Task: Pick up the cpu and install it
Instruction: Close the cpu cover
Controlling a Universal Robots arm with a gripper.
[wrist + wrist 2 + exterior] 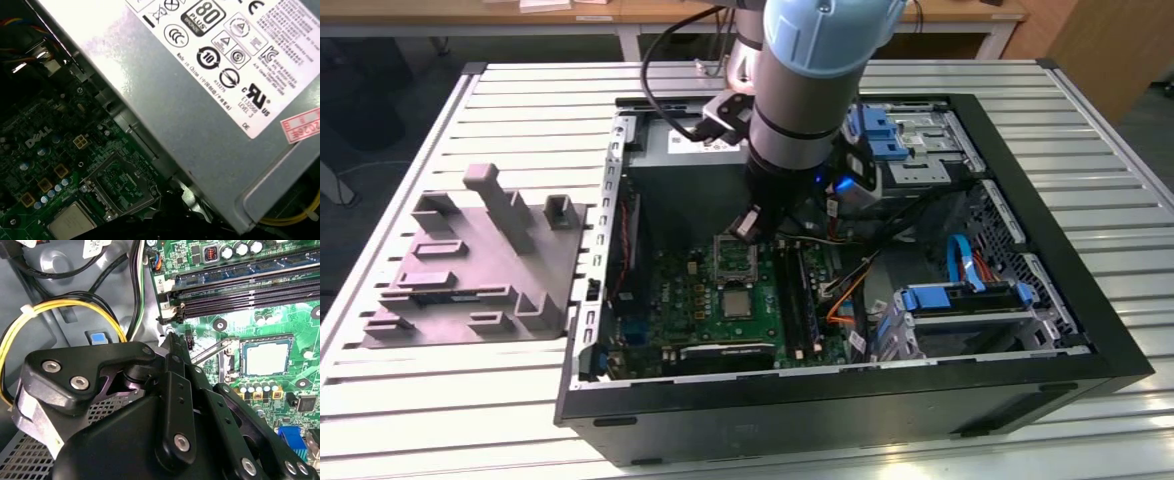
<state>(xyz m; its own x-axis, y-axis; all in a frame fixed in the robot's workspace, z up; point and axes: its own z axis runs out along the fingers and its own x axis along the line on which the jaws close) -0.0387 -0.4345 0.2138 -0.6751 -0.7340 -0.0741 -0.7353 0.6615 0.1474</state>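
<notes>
The cpu [740, 303] is a small silvery square lying flat in its socket on the green motherboard; it is also in the second wrist view [265, 359] and the first wrist view [72, 223]. The socket's metal cover frame [734, 258] stands swung up beside it, seen as well in the first wrist view [119, 182]. My gripper [747, 224] hangs inside the open computer case just above that raised frame, a little way from the cpu. It is shut with nothing in it, and its tip [170, 337] is close to the thin metal socket lever [212, 349].
A grey moulded tray [480, 270] lies on the slatted table at the exterior view's left. The power supply box [200, 75] is close beside the gripper. Black memory slots [240, 290], yellow cables [50, 310] and blue drive cages [961, 298] crowd the case.
</notes>
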